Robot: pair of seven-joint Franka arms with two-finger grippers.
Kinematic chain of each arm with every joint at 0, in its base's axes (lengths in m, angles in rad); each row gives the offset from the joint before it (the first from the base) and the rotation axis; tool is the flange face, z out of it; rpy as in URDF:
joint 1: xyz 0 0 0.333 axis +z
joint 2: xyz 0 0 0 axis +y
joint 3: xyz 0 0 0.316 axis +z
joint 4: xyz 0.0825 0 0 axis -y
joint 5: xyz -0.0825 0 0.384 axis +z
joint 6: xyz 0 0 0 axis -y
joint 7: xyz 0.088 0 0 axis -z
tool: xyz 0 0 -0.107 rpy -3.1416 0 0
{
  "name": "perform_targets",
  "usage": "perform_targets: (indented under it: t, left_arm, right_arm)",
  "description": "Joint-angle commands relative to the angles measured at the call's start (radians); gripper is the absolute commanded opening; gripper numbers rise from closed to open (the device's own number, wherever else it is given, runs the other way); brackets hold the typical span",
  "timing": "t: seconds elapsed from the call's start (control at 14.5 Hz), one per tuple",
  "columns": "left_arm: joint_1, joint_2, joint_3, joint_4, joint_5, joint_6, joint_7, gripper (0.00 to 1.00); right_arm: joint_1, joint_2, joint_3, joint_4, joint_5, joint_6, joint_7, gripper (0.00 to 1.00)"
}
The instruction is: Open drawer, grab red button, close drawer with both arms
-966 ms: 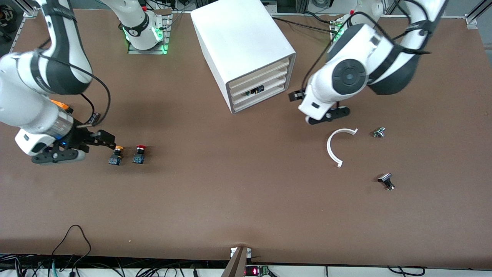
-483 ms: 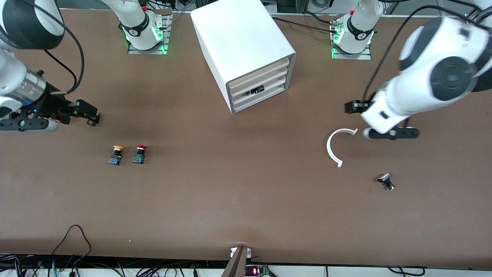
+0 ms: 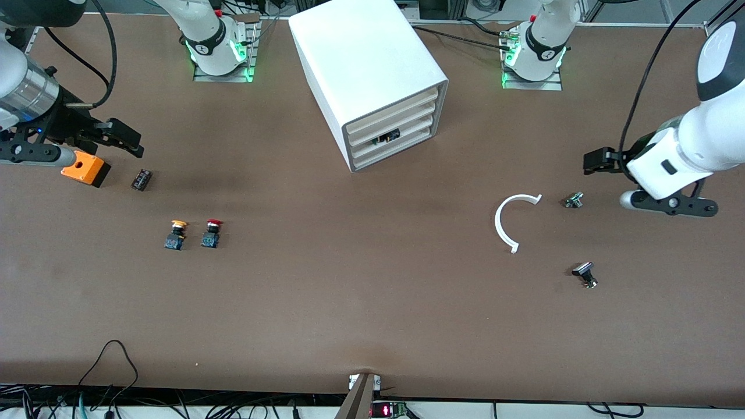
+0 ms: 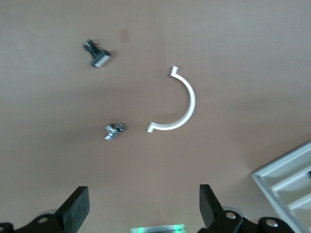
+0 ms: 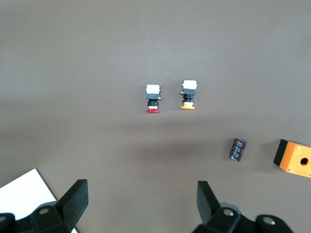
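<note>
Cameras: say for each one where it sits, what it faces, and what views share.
Front: high across the table, facing both bases; shows left gripper, right gripper, cabinet.
Left wrist: looks down past open fingers at white arc; front shares it.
Right wrist: looks down past open fingers at red button; front shares it.

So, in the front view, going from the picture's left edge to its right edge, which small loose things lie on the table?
orange box → small black cylinder → yellow-capped button → red-capped button → white curved piece → small metal part → black-capped metal button
</note>
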Motion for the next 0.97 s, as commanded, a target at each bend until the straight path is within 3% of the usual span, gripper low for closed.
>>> perform_targets:
  t: [0.0, 0.14, 0.21, 0.48, 0.62, 0.9]
  left_arm:
    - [-0.186, -0.141, 0.243, -0.101, -0.044, 0.083, 0.079, 1.0]
    - [-0.263, -0.223, 0.409, -0.223, -0.137, 0.226, 0.079, 1.0]
    - [-0.274, -0.261, 0.452, -0.291, -0.195, 0.279, 0.081, 1.0]
    - [-0.315, -0.314, 0.477, -0.347, -0.121, 0.299, 0.124, 1.0]
    - [-0.372, -0.315, 0.538, -0.35, -0.116, 0.295, 0.124, 1.0]
    - [-0.366, -0.304, 0.54, -0.338, -0.115, 0.252, 0.124, 1.0]
  right_arm:
    - [-0.024, -0.044, 0.014, -0.022, -0.025, -0.013, 0.009, 0.99]
    - [-0.035, -0.054, 0.009, -0.025, -0.044, -0.016, -0.002, 0.99]
    - [-0.044, -0.068, 0.011, -0.03, -0.044, -0.022, -0.011, 0.99]
    - [-0.061, -0.084, 0.02, -0.042, -0.046, -0.023, -0.018, 0.99]
    - [-0.059, -0.081, 0.022, -0.043, -0.046, -0.023, -0.016, 0.99]
    - [-0.058, -0.081, 0.022, -0.042, -0.046, -0.023, -0.019, 0.99]
